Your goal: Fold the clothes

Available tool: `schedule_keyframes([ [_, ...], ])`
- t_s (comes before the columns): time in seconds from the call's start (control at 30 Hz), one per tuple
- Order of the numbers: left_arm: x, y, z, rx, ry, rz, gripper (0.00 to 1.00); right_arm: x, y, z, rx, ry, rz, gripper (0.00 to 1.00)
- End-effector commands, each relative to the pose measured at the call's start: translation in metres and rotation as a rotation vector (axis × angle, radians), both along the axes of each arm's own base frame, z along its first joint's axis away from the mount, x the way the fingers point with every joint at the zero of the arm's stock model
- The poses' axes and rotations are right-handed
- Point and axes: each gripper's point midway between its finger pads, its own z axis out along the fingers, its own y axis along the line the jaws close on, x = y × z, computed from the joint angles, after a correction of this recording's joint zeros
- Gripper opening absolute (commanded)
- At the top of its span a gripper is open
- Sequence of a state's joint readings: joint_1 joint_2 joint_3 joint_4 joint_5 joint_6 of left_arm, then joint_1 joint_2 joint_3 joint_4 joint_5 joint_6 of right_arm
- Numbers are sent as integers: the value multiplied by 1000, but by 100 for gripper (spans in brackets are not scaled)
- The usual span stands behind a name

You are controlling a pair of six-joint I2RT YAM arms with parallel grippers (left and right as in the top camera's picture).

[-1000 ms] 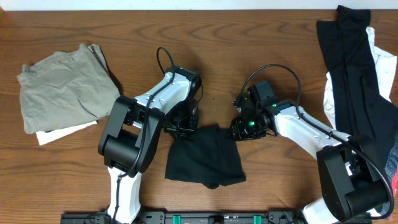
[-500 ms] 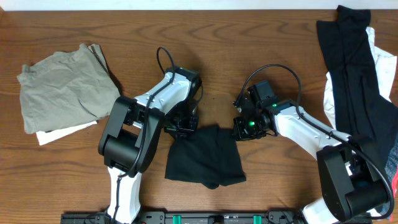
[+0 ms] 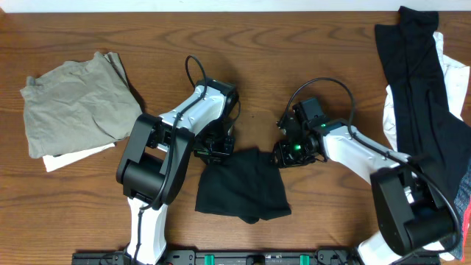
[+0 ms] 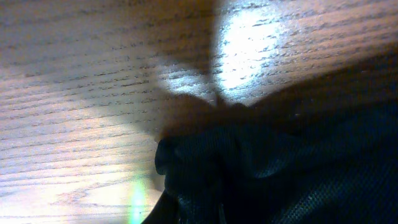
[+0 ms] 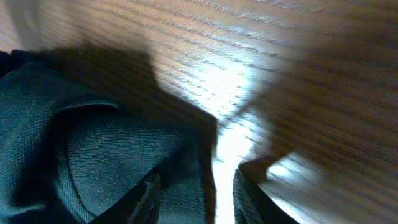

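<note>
A black garment point(image 3: 243, 184) of the clothes lies folded into a rough square on the wooden table point(image 3: 243, 44), near the front middle. My left gripper point(image 3: 215, 151) is down at its far left corner, shut on bunched black fabric point(image 4: 280, 168); its fingers are hidden in the dark cloth. At the far right corner, my right gripper point(image 3: 283, 154) sits low and open point(image 5: 196, 199). Its left finger point(image 5: 146, 196) rests on the black fabric point(image 5: 93, 162) and its right finger point(image 5: 249, 199) on bare wood. The cloth's edge lies between them.
At the left lies a crumpled olive-grey garment point(image 3: 73, 103) on top of a white piece point(image 3: 70, 156). A pile of black cloth point(image 3: 416, 81) and white cloth point(image 3: 449, 81) sits along the right edge. Both arm bases stand at the table's front edge.
My right gripper's jaws have parted at the garment's far right corner. The left arm and the black garment have not moved.
</note>
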State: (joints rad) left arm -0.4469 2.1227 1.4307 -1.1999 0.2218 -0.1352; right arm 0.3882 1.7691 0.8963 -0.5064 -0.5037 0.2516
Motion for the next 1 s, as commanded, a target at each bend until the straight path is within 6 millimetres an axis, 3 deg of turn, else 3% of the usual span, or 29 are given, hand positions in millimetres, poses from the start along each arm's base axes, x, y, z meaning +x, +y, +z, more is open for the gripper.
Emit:
schedule_keyframes([
  [0.0, -4, 6, -12, 39, 18, 0, 8, -12, 9, -9, 37, 56, 29, 36],
  [0.13, -4, 6, -12, 39, 18, 0, 8, -18, 18, -9, 96, 67, 83, 28],
  [0.27, -4, 6, -12, 39, 18, 0, 8, -19, 19, -7, 116, 67, 93, 4],
  [0.3, -4, 6, -12, 39, 18, 0, 8, -19, 18, -7, 115, 69, 89, 1],
  [0.43, -4, 6, -12, 39, 18, 0, 8, -11, 6, -9, 94, 65, 49, 1],
  [0.6, -4, 6, -12, 39, 18, 0, 7, 5, -49, -26, -85, 76, -103, 1],
  [0.7, -4, 6, -12, 39, 17, 0, 7, 9, -71, -28, -111, 98, -168, 1],
  [0.9, -3, 6, -12, 37, 12, 0, 7, 10, -77, -27, -101, 111, -189, 2],
  [0.97, -3, 6, -12, 38, 10, 3, 7, 9, -74, -27, -95, 112, -183, 7],
])
